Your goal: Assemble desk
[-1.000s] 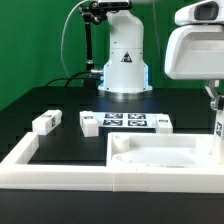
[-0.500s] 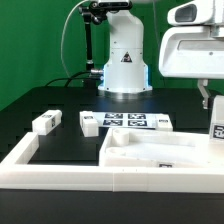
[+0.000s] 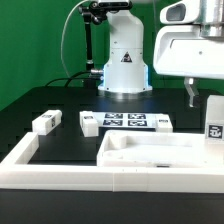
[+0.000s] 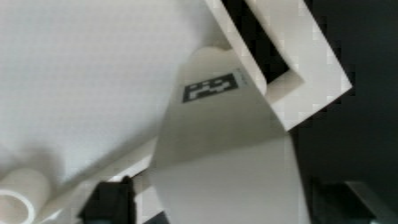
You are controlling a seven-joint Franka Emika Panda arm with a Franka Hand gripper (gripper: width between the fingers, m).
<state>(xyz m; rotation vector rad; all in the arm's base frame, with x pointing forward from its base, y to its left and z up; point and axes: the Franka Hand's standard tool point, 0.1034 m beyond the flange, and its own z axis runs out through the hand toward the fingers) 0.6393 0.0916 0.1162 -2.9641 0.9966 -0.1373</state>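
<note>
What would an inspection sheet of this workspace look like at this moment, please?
Surface: black table framed by a white rim; marker board lying flat.
Job's things: tabletop panel inside the rim, hollows up; upright leg standing at its end on the exterior view's right; loose legs lying by the marker board.
Clutter: nothing seen.
Gripper: gripper over the upright leg, jaws closed on it.
Cables: dark cable looping beside the robot base, clear of the parts.
Surroundings: green backdrop.
</note>
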